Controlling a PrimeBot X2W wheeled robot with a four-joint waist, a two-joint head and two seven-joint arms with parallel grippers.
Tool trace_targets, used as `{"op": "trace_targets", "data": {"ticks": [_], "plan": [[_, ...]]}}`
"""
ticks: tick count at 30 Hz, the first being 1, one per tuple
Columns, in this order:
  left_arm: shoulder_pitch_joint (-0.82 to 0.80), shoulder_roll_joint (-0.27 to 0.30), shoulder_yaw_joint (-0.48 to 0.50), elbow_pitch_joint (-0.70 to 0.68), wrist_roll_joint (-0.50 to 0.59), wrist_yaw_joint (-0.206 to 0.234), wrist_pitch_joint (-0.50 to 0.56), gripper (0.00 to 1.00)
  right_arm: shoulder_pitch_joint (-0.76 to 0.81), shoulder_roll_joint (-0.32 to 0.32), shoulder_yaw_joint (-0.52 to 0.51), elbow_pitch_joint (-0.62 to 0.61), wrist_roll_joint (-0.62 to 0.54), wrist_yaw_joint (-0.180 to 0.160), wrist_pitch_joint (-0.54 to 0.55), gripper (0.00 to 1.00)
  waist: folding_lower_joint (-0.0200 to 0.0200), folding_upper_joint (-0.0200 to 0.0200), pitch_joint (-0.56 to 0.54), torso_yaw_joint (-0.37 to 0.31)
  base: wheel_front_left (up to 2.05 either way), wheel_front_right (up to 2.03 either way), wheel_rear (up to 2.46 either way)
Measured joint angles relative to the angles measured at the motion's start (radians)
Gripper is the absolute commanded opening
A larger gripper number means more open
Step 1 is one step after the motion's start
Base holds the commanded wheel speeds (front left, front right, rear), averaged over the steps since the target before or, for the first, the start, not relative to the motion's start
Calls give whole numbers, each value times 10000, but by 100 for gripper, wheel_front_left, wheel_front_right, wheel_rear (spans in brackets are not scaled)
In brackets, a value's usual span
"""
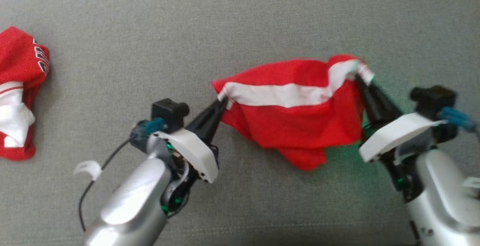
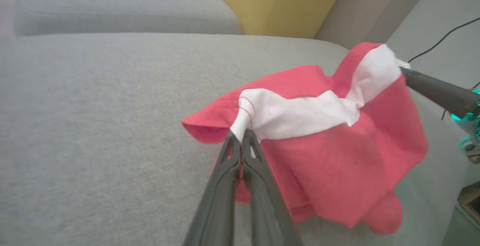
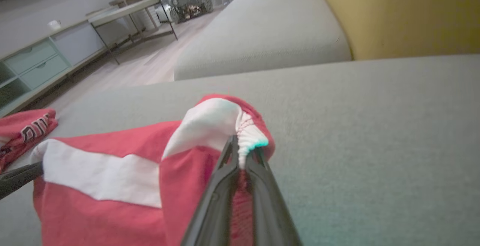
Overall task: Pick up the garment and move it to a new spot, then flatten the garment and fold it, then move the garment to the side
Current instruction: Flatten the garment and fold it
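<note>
A home living room is showing: a grey sofa, yellow cushion, drawer cabinet and table standing on wooden floor.

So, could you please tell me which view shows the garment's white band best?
The head view: the white band stretches whole from the left gripper to the right gripper. Both wrist views show it foreshortened, bunched at the pinch.

Quantity on the sofa: two red-and-white items, one garment mid-seat and one second garment near the left edge. Grippers, two: left gripper, right gripper.
</note>
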Motion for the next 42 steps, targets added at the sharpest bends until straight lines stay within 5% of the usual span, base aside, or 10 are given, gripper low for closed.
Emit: {"op": "trace_targets", "data": {"ticks": [22, 42], "plan": [[19, 2759, 1097, -4514, 422, 972, 836, 0, -12, -673, -2305, -4044, -470, 0, 742, 0, -1, 0, -1264, 235, 0, 0, 0], [461, 3124, 1338, -5939, 378, 1582, 1312, 0, 17, -648, -2395, -4637, -456, 0, 1162, 0, -1, 0, -1859, 241, 0, 0, 0]]}}
